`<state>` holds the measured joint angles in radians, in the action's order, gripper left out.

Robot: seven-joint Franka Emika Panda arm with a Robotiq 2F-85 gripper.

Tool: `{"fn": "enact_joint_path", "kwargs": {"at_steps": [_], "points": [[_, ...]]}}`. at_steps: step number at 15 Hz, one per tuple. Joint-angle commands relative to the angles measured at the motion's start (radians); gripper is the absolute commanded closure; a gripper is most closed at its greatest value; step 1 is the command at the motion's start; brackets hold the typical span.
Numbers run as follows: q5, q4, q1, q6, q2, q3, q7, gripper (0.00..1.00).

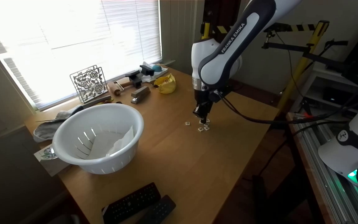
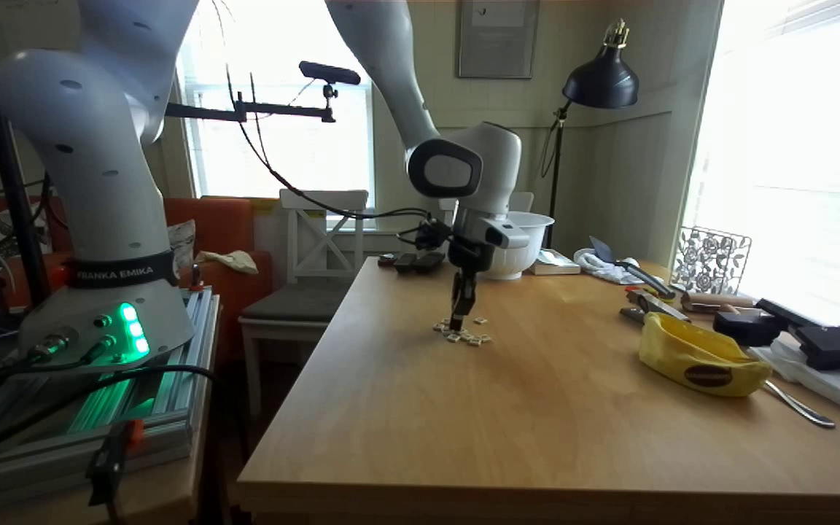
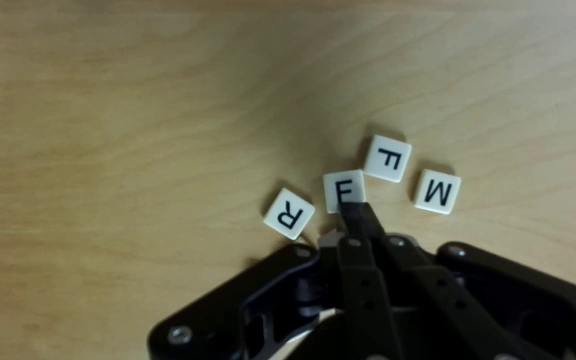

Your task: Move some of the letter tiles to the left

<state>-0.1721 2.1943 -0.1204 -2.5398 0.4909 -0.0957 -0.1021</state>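
The letter tiles (image 1: 200, 129) lie on the bench (image 2: 573, 437), clustered around the tip of the hand (image 2: 456, 325); one tile sits apart from the cluster in both exterior views. The hand points down, fingers pressed together. In the wrist view, a fingertip overlaps the E tile (image 3: 344, 187); contact cannot be determined. The R tile (image 3: 289, 214) lies just left of it, the F tile (image 3: 388, 158) at upper right, the M tile (image 3: 437, 192) farther right. Each tile is square, so no long axis applies. Headings differ: the F's top points right, the R is roughly inverted. Letters are legible in the wrist view only. The inside of the white bowl (image 1: 115, 165) shows in an exterior view.
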Motion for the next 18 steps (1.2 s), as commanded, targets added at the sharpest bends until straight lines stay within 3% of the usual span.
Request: {"fn": "enact_joint_path", "kwargs": {"at_steps": [1, 18], "points": [[0.009, -0.017, -0.008, -0.013, 0.018, 0.0, 0.011, 1.0], [-0.029, -0.123, -0.053, -0.014, 0.084, 0.049, 0.065, 1.0]]}}
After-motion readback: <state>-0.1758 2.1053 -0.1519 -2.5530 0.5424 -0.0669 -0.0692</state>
